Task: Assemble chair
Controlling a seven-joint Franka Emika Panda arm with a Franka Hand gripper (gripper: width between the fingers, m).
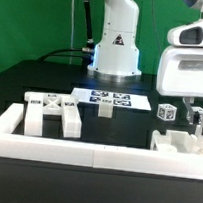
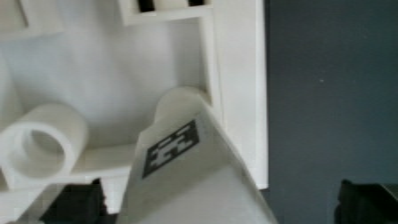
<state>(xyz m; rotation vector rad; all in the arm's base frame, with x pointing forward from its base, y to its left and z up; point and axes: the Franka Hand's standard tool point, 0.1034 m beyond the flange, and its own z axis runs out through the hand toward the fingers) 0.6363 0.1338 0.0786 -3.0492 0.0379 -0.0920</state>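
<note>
My gripper [image 1: 196, 115] hangs at the exterior view's right, just above a white chair part [image 1: 179, 145] lying on the black table. In the wrist view a tagged white chair leg [image 2: 182, 150] stands on that part's flat panel [image 2: 98, 70], next to a round peg [image 2: 43, 142]. The leg runs down between my dark fingertips [image 2: 79, 205]. The gripper [image 2: 222, 206] is open, with a clear gap between the leg and the far finger. The X-braced back panel [image 1: 53, 114] lies at the exterior view's left.
A long low white barrier wall [image 1: 85, 151] runs along the front. The marker board [image 1: 111, 96] lies before the robot base [image 1: 115, 56]. A small white block [image 1: 106, 111] and a tagged cube [image 1: 167, 112] sit on the table nearby.
</note>
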